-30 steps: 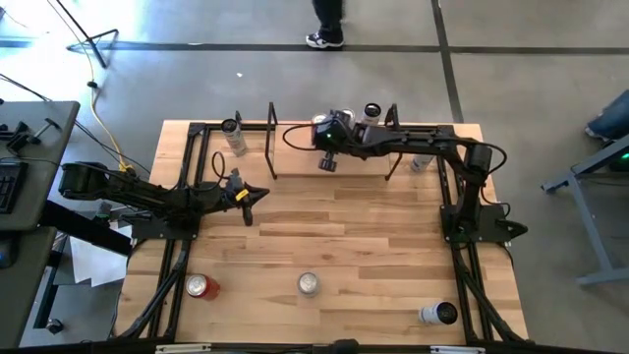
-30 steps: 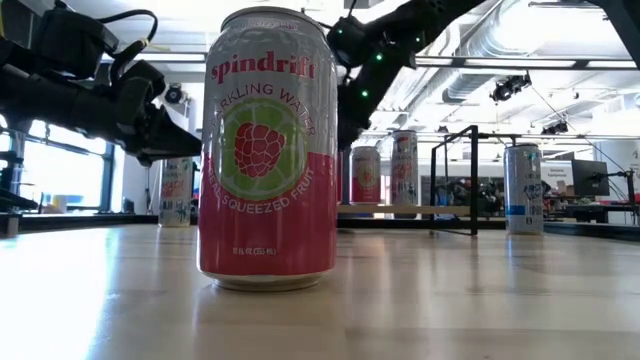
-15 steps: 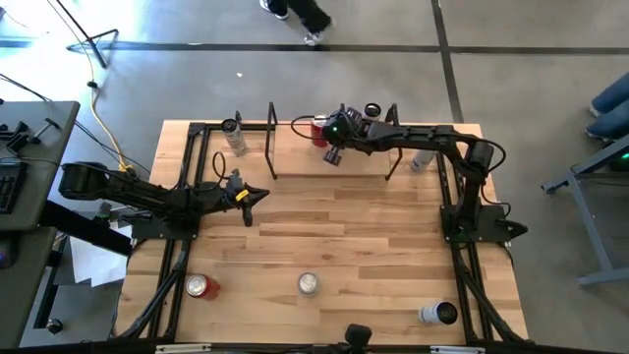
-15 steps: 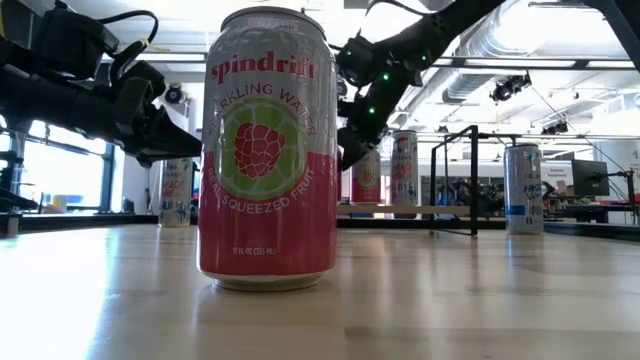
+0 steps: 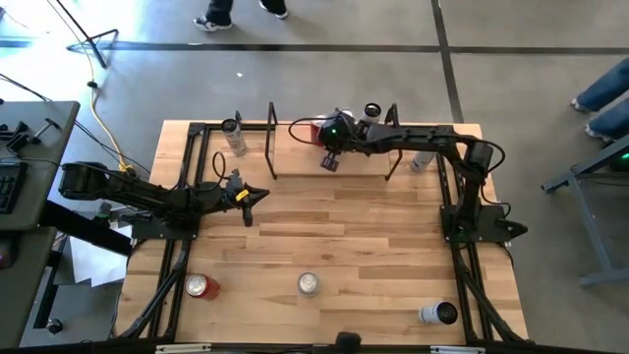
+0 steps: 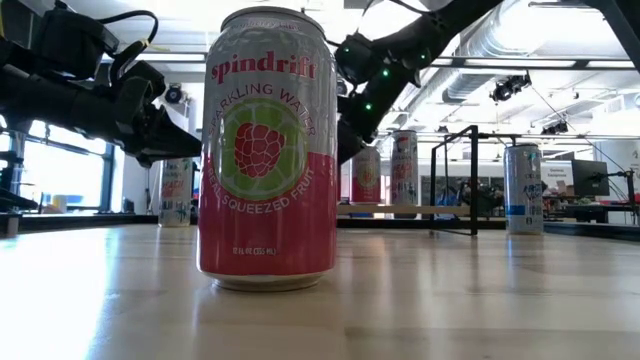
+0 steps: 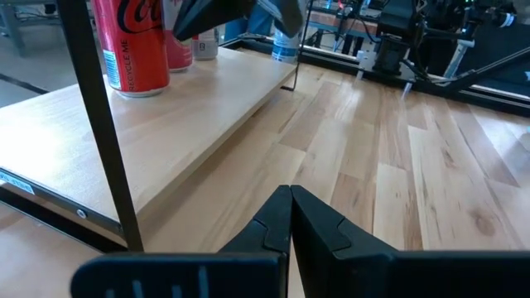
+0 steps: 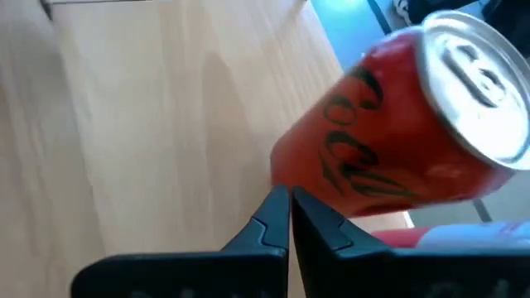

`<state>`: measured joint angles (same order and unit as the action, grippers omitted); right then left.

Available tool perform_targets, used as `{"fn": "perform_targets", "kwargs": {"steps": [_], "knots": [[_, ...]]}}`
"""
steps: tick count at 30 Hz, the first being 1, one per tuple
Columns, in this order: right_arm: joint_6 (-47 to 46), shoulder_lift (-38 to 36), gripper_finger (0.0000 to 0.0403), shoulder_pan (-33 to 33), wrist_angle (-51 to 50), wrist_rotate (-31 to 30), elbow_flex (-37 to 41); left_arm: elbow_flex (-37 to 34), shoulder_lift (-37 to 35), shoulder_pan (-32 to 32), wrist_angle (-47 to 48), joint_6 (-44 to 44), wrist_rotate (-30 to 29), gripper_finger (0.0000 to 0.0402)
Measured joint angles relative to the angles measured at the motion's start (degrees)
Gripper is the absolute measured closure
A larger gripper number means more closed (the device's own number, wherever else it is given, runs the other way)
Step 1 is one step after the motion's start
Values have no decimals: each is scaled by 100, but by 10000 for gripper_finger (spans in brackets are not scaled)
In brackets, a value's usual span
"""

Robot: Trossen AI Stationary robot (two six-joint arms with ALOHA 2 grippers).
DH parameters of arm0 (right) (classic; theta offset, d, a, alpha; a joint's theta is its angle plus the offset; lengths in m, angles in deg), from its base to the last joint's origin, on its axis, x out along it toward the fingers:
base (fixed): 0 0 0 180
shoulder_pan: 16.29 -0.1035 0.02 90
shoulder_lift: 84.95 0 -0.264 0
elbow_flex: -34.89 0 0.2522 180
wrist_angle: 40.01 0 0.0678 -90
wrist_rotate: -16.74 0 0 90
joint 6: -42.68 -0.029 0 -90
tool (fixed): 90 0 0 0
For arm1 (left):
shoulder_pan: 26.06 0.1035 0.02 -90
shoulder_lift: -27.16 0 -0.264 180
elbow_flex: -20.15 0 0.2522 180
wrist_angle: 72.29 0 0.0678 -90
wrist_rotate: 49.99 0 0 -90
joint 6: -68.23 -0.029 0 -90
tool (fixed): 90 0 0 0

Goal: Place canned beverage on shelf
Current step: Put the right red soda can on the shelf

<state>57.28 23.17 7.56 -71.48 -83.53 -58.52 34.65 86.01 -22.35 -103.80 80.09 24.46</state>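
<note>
The right pincer [image 5: 330, 160], pressed together and empty, hangs over the low wooden shelf [image 5: 295, 162] beside a red cola can [image 5: 316, 128] already standing there. Next, I think, it fetches another can.

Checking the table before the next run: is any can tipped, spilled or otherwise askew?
Nothing stands out. The red cola can stands upright on the light-wood shelf, the other cans look upright too, and no spill shows.

the shelf [image 5: 329, 155] board is lying open along its front, while cans [image 5: 371, 111] are crowding its back, with the right gripper [image 5: 331, 162] hanging over it. black end frames [image 5: 272, 140] are blocking both ends. loose cans [image 5: 309, 283] are standing along the table [image 5: 334, 236] near edge, leaving the centre clear.
</note>
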Motion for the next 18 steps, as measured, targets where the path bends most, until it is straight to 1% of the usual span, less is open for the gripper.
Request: {"fn": "perform_targets", "kwargs": {"steps": [2, 4, 6, 8, 13, 18], "knots": [[135, 3, 403, -69, -40, -69, -48, 0, 1, 0, 0, 0, 0, 401], [323, 7, 403, -148, -49, -288, -169, 0, 0, 0, 0, 0, 0, 401], [517, 7, 403, -224, -82, -550, -353, 0, 0, 0, 0, 0, -2, 401], [713, 7, 403, -274, -266, -620, -605, 0, 0, 0, 0, 0, -1, 401], [762, 4, 403, -239, -789, -245, -1264, 0, 0, 0, 1, 0, -2, 401], [1063, 4, 403, -203, -910, 1, -1406, 0, 0, 2, 0, 0, -2, 401]]}}
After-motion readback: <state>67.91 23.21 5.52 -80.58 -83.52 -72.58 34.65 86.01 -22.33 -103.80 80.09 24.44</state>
